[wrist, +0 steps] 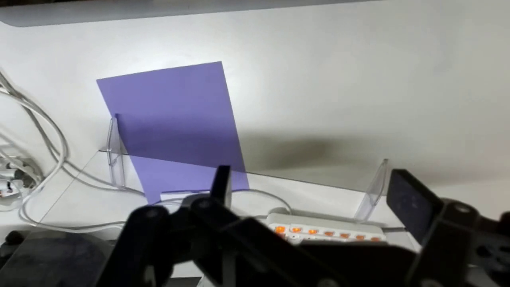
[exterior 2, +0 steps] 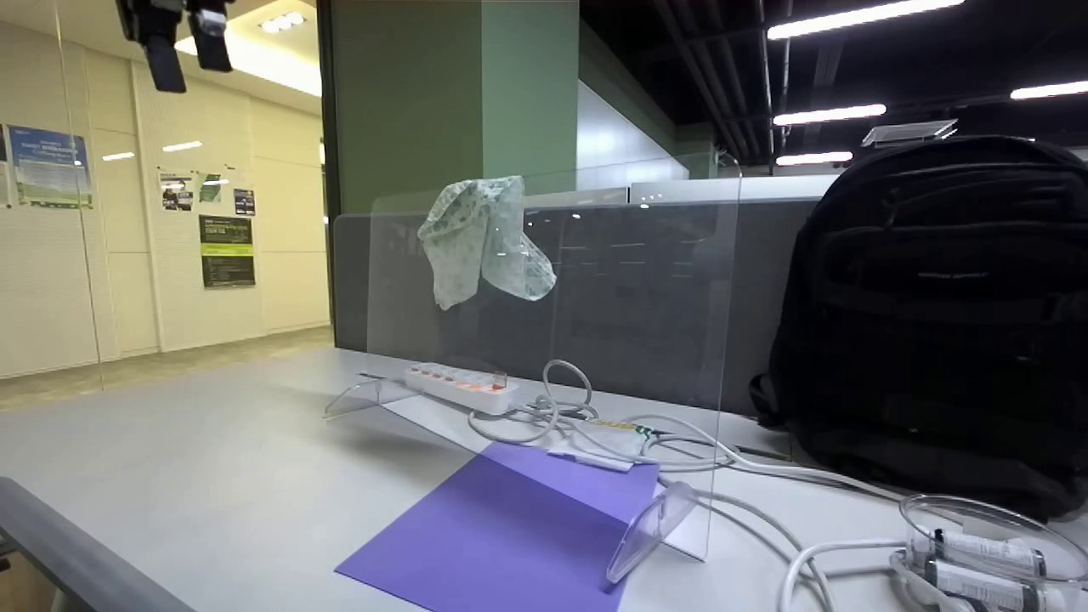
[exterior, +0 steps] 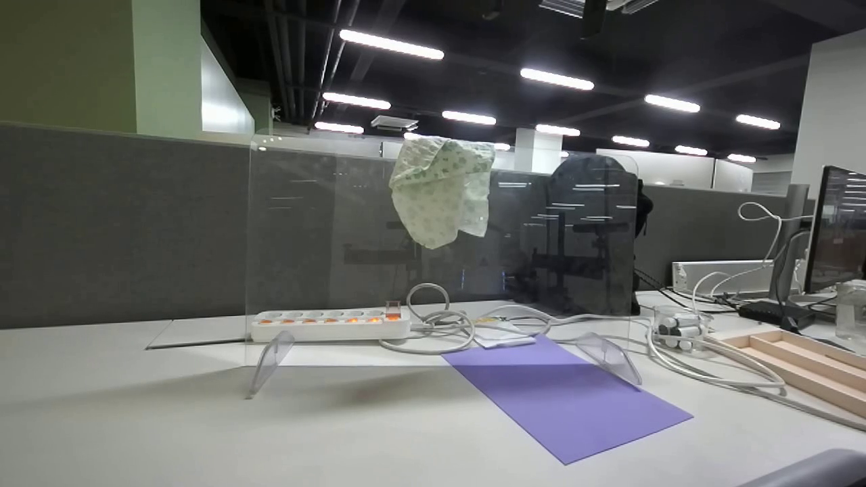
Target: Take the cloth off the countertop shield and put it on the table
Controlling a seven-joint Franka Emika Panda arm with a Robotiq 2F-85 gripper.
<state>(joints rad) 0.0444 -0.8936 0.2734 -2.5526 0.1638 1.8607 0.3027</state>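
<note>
Can see thin, crinkly cloth (exterior: 440,196), pale grn w/ small darker print, slung over top edge of clear, flat shield (exterior: 318,237); hangs there in loose folds in both exterior views, w/ uneven, pointed hem well above smooth white counter (exterior: 169,426). Note curved clear feet (exterior: 272,365) bracing shield upright. In an exterior view, spot fingers (exterior 2: 166,68) high up, dark & blocky, well apart from cloth; released, i.e. spread wide, per wrist view. Below, find matte purple sheet (exterior: 568,406), rectangular, lying flat on counter & running under shield's lower edge. Thru shield, make out long white plastic pwr strip (exterior: 331,329) w/ row of orange switches (wrist: 312,231), plus loops of smooth white cable (exterior 2: 858,545). Also see bulky black backpack (exterior 2: 943,323), rounded at top, & round clear tub (exterior 2: 960,514) w/ small labelled cylinders (exterior 2: 990,552) lying inside. In an exterior view, can make out pale wood-look tray (exterior: 805,362) w/ straight-sided compartments.
</note>
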